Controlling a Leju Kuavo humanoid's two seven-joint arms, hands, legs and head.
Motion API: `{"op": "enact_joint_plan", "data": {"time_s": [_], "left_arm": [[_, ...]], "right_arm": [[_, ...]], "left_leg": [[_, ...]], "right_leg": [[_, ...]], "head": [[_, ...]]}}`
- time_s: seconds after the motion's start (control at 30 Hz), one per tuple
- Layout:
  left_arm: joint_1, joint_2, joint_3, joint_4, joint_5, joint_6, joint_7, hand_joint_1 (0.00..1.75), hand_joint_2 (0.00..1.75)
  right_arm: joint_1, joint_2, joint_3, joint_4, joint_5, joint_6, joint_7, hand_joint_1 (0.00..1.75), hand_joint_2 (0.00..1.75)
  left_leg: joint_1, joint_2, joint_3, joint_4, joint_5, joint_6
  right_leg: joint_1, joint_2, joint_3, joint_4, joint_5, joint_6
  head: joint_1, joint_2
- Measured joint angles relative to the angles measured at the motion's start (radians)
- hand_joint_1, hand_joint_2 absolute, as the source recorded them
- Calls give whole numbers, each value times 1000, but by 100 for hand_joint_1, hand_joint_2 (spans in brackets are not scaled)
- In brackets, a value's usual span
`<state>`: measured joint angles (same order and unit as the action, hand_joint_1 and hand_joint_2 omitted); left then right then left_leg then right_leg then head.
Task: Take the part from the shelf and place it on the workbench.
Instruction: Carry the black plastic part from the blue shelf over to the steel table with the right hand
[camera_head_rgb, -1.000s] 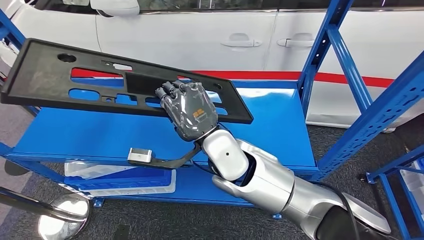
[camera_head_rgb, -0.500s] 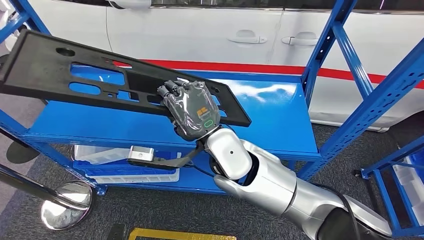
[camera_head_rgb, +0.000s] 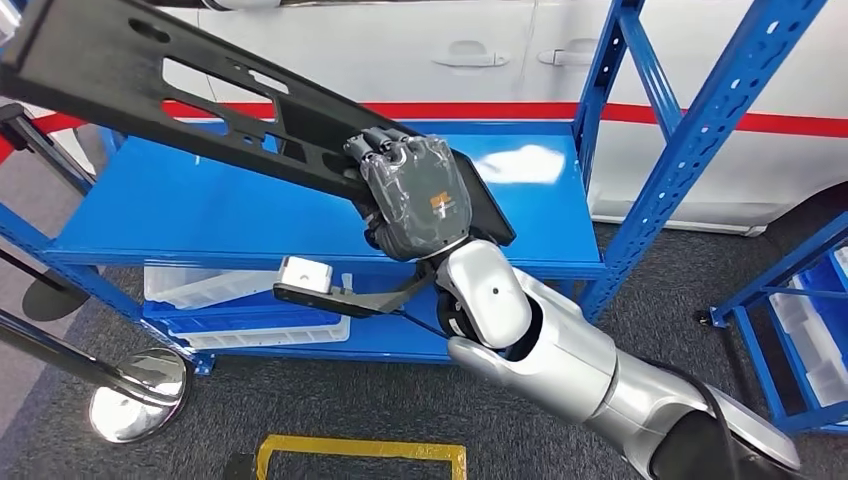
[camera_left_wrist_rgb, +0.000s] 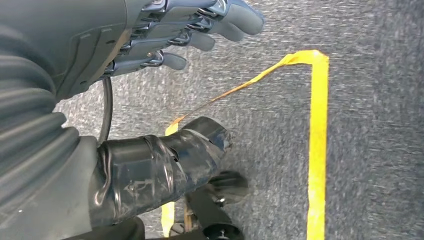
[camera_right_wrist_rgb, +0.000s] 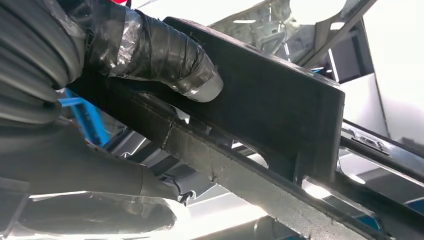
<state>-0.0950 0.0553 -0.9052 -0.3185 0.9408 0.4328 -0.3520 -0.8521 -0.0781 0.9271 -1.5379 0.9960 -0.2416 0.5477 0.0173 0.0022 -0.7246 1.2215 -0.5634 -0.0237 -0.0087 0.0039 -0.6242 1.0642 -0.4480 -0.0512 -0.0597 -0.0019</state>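
fingers (camera_head_rgb: 385, 148) of the right hand (camera_head_rgb: 415, 195) were wrapped over the near end of the part (camera_head_rgb: 215, 100), and in the right wrist view the thumb (camera_right_wrist_rgb: 170, 57) pressed flat on its face, so the hand was clamped on one end of the panel. the part was a long black panel with cut-outs, held clear above the shelf (camera_head_rgb: 200, 215) and tilted, its far end high toward the upper left and nothing under it.

the left hand (camera_left_wrist_rgb: 170, 35) hung over grey floor with yellow tape (camera_left_wrist_rgb: 317, 145), its fingers loosely curled and apart, holding nothing.

to my eye the lift was done and the carry to the workbench was the step in hand; no workbench was in sight. gripped at one end, the long panel would lever hard against the fingers, so the grip wanted to be firm and any turn slow. the free end looked likely to sweep wide: it should be kept off the blue post (camera_head_rgb: 700, 130) and the white car (camera_head_rgb: 420, 50) behind. levelling the panel before setting it down would help it land flat.
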Motion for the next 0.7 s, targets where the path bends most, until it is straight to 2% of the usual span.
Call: {"op": "enact_joint_plan", "data": {"time_s": [0.03,0.07,0.1,0.13,0.17,0.2,0.23,0.27,0.3,0.37,0.4,0.43,0.47,0.53,0.57,0.6,0.63,0.67,0.7], "left_arm": [[0,0,0,0,2,1,-1,0,175],[0,0,0,0,4,1,-1,0,175],[0,1,0,0,6,2,-2,0,175],[0,1,0,0,8,2,-2,0,175],[-1,2,0,0,9,2,-3,0,175],[-3,3,0,0,10,3,-3,0,175],[-4,4,0,0,11,3,-3,0,175],[-6,5,0,0,11,4,-3,0,175],[-7,6,0,0,11,5,-3,0,175],[-7,6,0,1,11,6,-4,0,175],[-6,6,0,1,11,7,-4,0,175],[-6,6,0,1,11,7,-3,0,175],[-6,5,0,1,11,7,-3,0,175],[-6,5,0,1,11,7,-3,0,175],[-6,5,0,1,11,7,-3,0,175],[-6,5,0,1,11,7,-3,0,175],[-6,5,0,1,11,7,-2,0,175],[-6,4,0,1,11,7,-2,0,175],[-6,5,0,1,11,7,-2,0,175]], "right_arm": [[0,-5,-2,-7,-4,-2,4,175,175],[0,-10,-4,-14,-8,-3,8,175,175],[0,-16,-6,-20,-12,-3,12,175,175],[0,-22,-8,-28,-14,-4,14,175,175],[-1,-28,-11,-35,-15,-4,17,175,175],[-1,-33,-15,-42,-16,-4,20,175,175],[-3,-38,-20,-49,-18,-4,23,175,175],[-4,-42,-24,-55,-20,-4,24,175,175],[-5,-46,-26,-61,-22,-4,26,175,175],[-6,-55,-29,-67,-26,-5,27,175,175],[-7,-60,-29,-70,-27,-6,27,175,175],[-7,-65,-29,-72,-27,-6,27,175,175],[-8,-69,-30,-74,-27,-7,27,175,175],[-6,-76,-30,-77,-27,-8,27,175,175],[-5,-79,-30,-78,-27,-9,27,175,175],[-3,-82,-30,-78,-27,-9,27,175,175],[-3,-84,-30,-79,-27,-10,27,175,175],[-2,-87,-30,-80,-27,-10,27,175,175],[-3,-89,-30,-81,-27,-11,27,175,175]], "left_leg": [[0,0,-6,50,-24,0],[-1,0,0,75,-25,2],[-2,0,22,70,-8,6],[-5,0,60,34,18,12],[-10,-1,111,-27,35,20],[-16,-1,164,-100,38,29],[-21,-1,205,-158,34,35],[-26,-1,228,-199,27,40],[-30,-1,233,-218,26,45],[-28,2,226,-236,52,53],[-26,5,222,-245,68,59],[-22,8,216,-254,84,64],[-22,10,205,-255,96,67],[-21,10,175,-252,118,70],[-21,10,158,-248,128,68],[-20,10,142,-242,136,65],[-18,10,126,-234,143,61],[-15,10,109,-223,148,56],[-14,10,91,-210,152,50]], "right_leg": [[2,0,-14,0,10,-1],[4,0,-29,0,21,-1],[5,0,-43,1,31,-1],[6,0,-56,1,42,0],[6,0,-66,1,52,1],[6,0,-73,1,61,4],[5,-1,-77,-1,70,9],[4,-3,-79,-4,79,14],[2,-4,-79,-10,89,20],[0,-3,-81,-19,100,31],[1,-3,-85,-14,88,36],[2,-2,-93,8,56,39],[0,-2,-104,53,7,42],[-3,-1,-128,182,-85,49],[-6,-1,-133,236,-102,53],[-9,-2,-125,259,-96,57],[-13,-2,-101,249,-73,61],[-18,-2,-60,204,-48,66],[-20,-2,-13,142,-43,72]], "head": [[0,0],[0,0],[0,0],[0,0],[0,0],[0,0],[0,0],[-1,0],[-2,0],[-5,0],[-5,0],[-3,0],[-2,0],[-1,0],[-1,0],[-1,0],[-1,0],[-1,0],[0,0]]}}
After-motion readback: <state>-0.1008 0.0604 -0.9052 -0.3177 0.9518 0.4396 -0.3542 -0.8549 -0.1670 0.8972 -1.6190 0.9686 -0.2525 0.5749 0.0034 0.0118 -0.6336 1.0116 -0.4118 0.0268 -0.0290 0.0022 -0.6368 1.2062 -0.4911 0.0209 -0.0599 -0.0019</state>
